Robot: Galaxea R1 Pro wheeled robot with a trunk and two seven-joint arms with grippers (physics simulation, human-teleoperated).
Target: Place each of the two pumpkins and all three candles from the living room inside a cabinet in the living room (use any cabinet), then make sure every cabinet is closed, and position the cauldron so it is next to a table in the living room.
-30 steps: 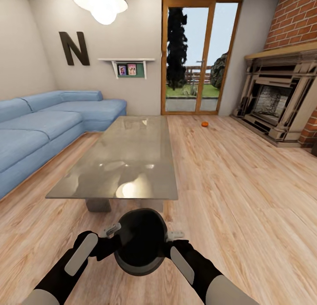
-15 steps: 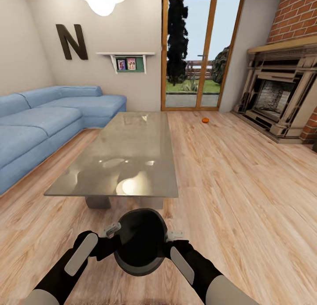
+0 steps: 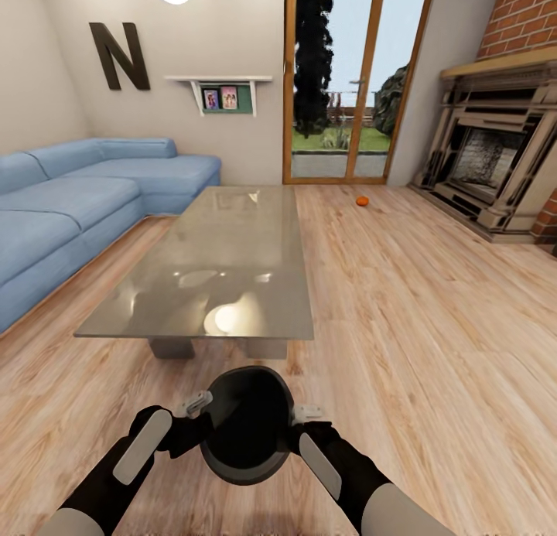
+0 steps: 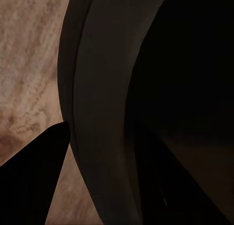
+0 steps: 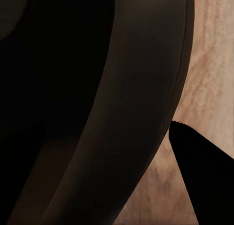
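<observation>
Two grippers, left [image 3: 203, 412] and right [image 3: 300, 421], clamp cauldron [image 3: 246, 431]; table [image 3: 224, 265] directly ahead, pumpkin [image 3: 362, 201] beyond.

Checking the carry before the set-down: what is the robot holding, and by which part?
The cauldron, gripped at opposite sides of its rim by the left gripper and right gripper.

Your two arms are matte black at the wrist ends, going to light grey shells toward the elbows. Each forearm carries a long rounded pale grey panel on top. Left gripper [image 3: 203, 407] and right gripper [image 3: 303, 414] have small light grey finger parts on black bodies. In your wrist views, the fingers [image 4: 29, 176] read as plain black wedges.
</observation>
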